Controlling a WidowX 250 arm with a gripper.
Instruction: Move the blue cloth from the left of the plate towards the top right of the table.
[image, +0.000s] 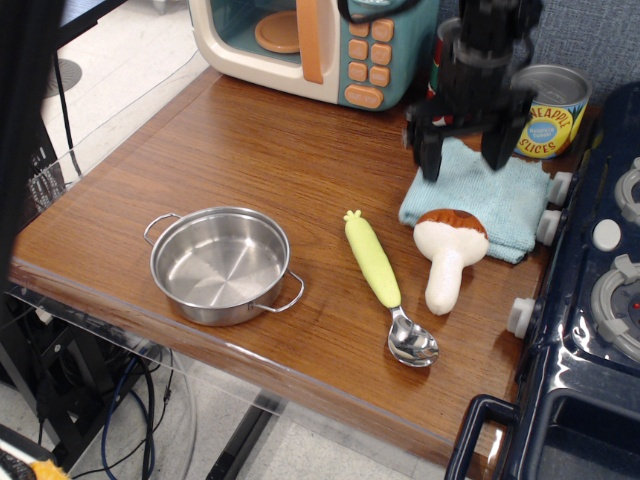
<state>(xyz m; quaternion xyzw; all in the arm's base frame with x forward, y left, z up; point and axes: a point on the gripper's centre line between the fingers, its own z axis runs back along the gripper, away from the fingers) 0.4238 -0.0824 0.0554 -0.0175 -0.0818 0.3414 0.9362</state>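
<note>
We find the blue cloth (485, 196) lying flat on the table (270, 150), at the far right part of the wood surface, just beside the dark blue toy stove (590, 300) whose white knobs touch or nearly touch its right edge. It is a light blue terry towel, folded into a rough square, with a soft nubby texture and slightly rounded corners; its near edge is covered by the brown cap of a plush mushroom (447, 250), whose pale stem extends toward the front of the table. The gripper (468, 146) is above the far part of the cloth, its two black fingers (430, 155) spread apart and holding nothing; motion blur keeps us from telling whether the fingertips touch the fabric. Behind the cloth stand a pineapple slices can (548, 112) and a second can largely hidden by the arm. A toy microwave (310, 45) occupies the far edge of the table. Left of the cloth, well apart, lie a spoon with a yellow-green handle (385, 285) and a steel pan (220, 265) near the front left.
</note>
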